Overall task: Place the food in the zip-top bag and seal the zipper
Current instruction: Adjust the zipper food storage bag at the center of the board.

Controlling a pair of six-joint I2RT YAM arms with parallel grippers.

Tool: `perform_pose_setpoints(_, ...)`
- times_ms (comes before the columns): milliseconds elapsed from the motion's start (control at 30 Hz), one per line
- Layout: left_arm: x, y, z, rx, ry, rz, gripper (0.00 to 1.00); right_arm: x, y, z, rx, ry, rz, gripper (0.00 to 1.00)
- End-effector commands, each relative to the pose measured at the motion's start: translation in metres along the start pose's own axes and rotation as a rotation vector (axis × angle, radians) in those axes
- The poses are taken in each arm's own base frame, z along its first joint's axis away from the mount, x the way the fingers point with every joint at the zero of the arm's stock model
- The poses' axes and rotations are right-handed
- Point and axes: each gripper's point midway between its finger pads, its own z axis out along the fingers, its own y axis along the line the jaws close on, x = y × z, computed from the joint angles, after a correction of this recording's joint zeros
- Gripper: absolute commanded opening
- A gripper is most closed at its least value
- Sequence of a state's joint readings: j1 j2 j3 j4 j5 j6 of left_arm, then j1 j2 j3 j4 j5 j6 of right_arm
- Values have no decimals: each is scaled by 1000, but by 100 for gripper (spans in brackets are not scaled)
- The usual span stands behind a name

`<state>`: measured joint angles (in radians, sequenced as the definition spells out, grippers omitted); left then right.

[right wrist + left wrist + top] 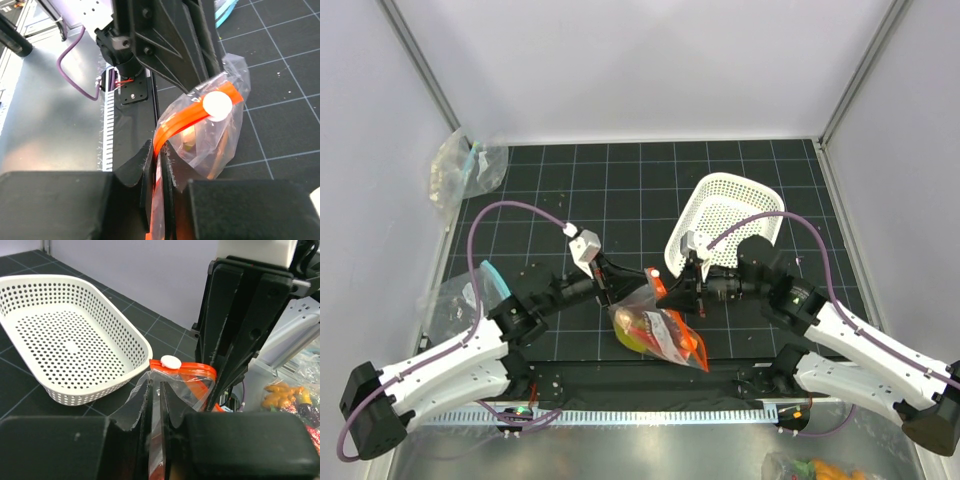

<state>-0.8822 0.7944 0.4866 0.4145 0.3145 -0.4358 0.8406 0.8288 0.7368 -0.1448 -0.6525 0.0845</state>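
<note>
**Sealing step in hand: both grippers on the bag mouth**

Nearest the arm bases, the zip-top bag (672, 342) hangs over the black mat at table centre. The food (642, 328) shows through its film as a red, yellow and orange clump inside.

Just beyond, the two grippers meet over the bag's raised top edge.
- The left gripper (155, 390) has its jaws drawn narrow on the clear film just below the strip.
- The right gripper (158, 151) is pinched on the zipper (175, 120) itself.
- The orange strip bows upward between them, and its two tracks look parted along the bowed stretch.
- The white slider (217, 103) sits at the left gripper's end of the strip.

Farther back, the white basket (725, 210) stands tilted and shows no food in the left wrist view. At the far left corner lie spare clear bags (465, 168) with teal trim, well apart from the work.

Assessment: loading appears complete and closure is the step in hand. The next move calls for one grip to anchor its end. The slider must then be carried the full width of the strip, with the film kept out of the tracks.
</note>
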Motion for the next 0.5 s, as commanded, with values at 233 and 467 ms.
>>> perform_pose_setpoints(233, -46, -18, -16, 38, -195, 36, 10, -37, -11, -5, 103, -115, -60, 39)
perform_pose_setpoints(467, -41, -16, -10, 38, -166, 18, 11, -35, -16, 1, 110, -106, -35, 7)
